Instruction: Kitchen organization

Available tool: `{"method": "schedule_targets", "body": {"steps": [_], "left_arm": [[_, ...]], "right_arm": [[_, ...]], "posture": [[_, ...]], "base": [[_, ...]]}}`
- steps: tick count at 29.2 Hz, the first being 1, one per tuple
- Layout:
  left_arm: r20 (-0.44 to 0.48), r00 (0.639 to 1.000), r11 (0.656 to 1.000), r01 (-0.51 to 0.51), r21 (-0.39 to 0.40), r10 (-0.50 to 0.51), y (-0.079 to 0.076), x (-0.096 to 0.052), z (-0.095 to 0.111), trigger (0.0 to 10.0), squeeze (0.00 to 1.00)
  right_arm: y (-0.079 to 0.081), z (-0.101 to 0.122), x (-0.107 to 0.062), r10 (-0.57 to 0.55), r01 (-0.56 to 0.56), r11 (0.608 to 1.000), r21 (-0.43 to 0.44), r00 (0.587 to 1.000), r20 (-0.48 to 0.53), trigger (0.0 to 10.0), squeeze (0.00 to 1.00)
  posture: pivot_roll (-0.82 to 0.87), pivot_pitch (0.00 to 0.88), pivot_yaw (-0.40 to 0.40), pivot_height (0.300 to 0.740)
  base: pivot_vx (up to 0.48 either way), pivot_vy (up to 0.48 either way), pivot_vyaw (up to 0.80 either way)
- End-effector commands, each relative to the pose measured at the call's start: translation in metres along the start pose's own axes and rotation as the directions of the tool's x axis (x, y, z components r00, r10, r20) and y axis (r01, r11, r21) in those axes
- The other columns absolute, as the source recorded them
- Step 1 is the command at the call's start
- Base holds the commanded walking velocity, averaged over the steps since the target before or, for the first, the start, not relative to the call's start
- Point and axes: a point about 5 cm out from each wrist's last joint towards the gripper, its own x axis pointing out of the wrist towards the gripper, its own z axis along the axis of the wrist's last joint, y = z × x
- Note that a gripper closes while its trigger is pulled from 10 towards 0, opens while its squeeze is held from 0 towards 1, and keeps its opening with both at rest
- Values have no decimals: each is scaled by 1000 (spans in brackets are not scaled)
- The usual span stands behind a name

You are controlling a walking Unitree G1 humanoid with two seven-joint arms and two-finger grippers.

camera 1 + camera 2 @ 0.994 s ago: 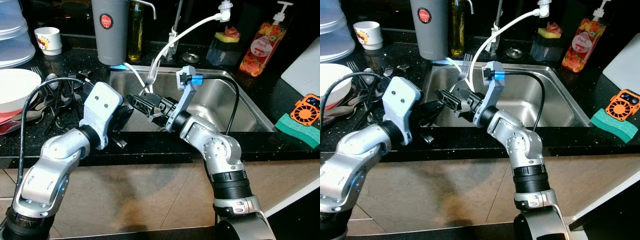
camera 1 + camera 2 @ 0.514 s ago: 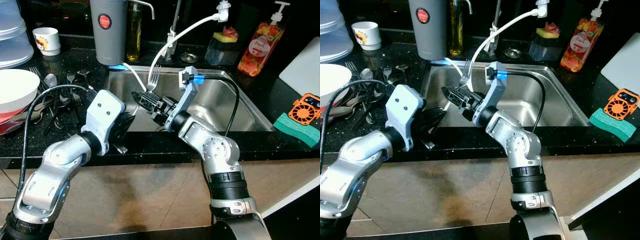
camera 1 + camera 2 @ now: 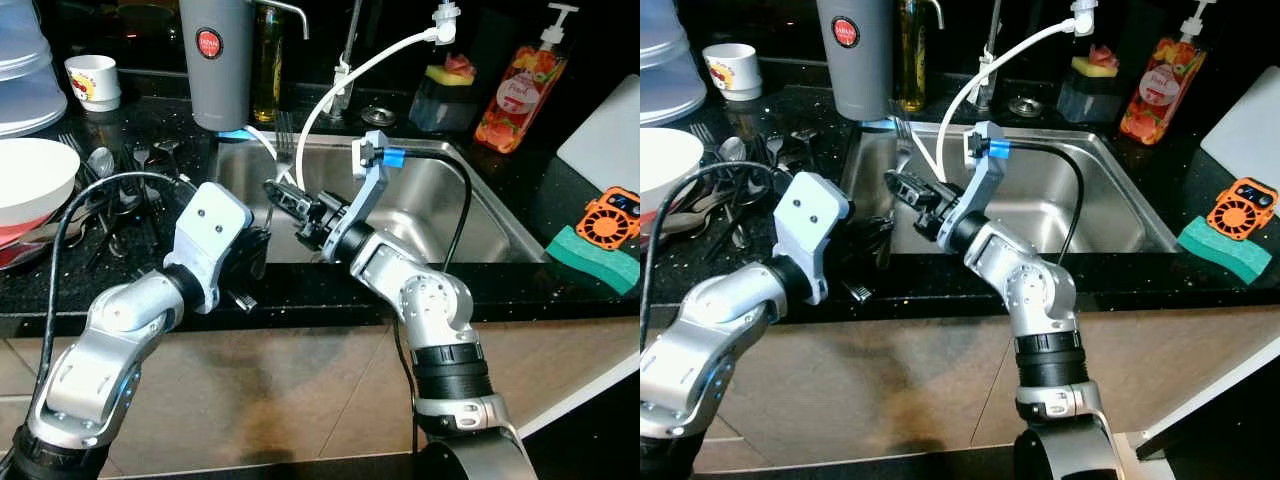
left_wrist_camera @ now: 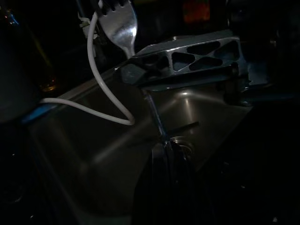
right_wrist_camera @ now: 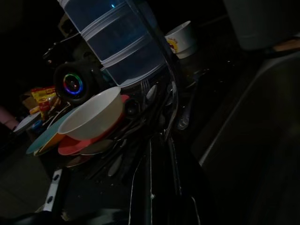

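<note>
A silver fork (image 3: 281,135) stands nearly upright over the left end of the steel sink (image 3: 480,215), tines up. My right gripper (image 3: 284,193) is shut on its handle and reaches leftward across the basin. In the left wrist view the fork (image 4: 120,21) passes the right gripper's latticed finger (image 4: 187,54), and its handle runs down to the tip of my left gripper (image 4: 165,154). The left gripper (image 3: 252,252) sits low at the sink's front left corner, just below and left of the right one. The right wrist view is dark; the right gripper (image 5: 159,187) points toward the dish pile.
Left of the sink lie loose cutlery (image 3: 125,170) and a white bowl (image 3: 30,178) on stacked plates. A grey tumbler (image 3: 218,60), white cup (image 3: 95,78) and white hose (image 3: 370,62) stand behind. Soap bottle (image 3: 522,85) and green sponge (image 3: 590,255) are on the right.
The right gripper has stayed about where it was over the sink, and the fork now stands more upright. The left gripper has edged closer beneath it.
</note>
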Motion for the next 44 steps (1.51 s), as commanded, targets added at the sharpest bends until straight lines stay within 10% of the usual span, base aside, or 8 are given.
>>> {"method": "schedule_targets", "body": {"steps": [1,9,10,12,14,20,22,44], "left_arm": [[12,1000,1000,18,-15,-18,-6,-2,0,0,0],[7,1000,1000,-3,-25,3,-7,-8,-2,0,0],[3,1000,999,-25,-20,25,-5,-8,-2,10000,0],[-5,998,998,-62,-21,62,0,-8,-2,10000,0],[-13,995,994,-104,-41,103,5,-10,-2,10000,1000],[-4,968,965,-250,-82,250,18,-25,-1,10000,1000],[12,959,953,-281,-117,284,21,-30,-2,10000,0],[-21,891,885,-453,-106,453,35,-45,-26,10000,0]], "right_arm": [[-7,-2,-7,-40,40,999,3,999,-6,0,0],[-9,-4,-12,-67,67,998,10,998,-1,0,0],[-9,-3,-12,-74,74,997,13,997,3,0,0],[-10,-2,-13,-93,93,996,19,995,19,0,0],[-14,3,-14,-130,129,991,25,990,46,0,0],[-28,19,-22,-224,221,975,33,967,121,0,0],[-30,23,-23,-244,242,970,32,960,139,0,0],[-40,50,-32,-366,376,927,6,899,240,0,0]], "posture": [[98,102,-83,740],[98,100,-93,740],[98,100,-92,740],[98,100,-91,740],[99,102,-88,740],[102,104,-86,740],[102,105,-88,740],[117,113,-101,740]], "base": [[0,0,0],[0,0,0],[0,0,0],[0,0,0],[0,0,0],[0,0,0],[0,0,0],[0,0,0]]}}
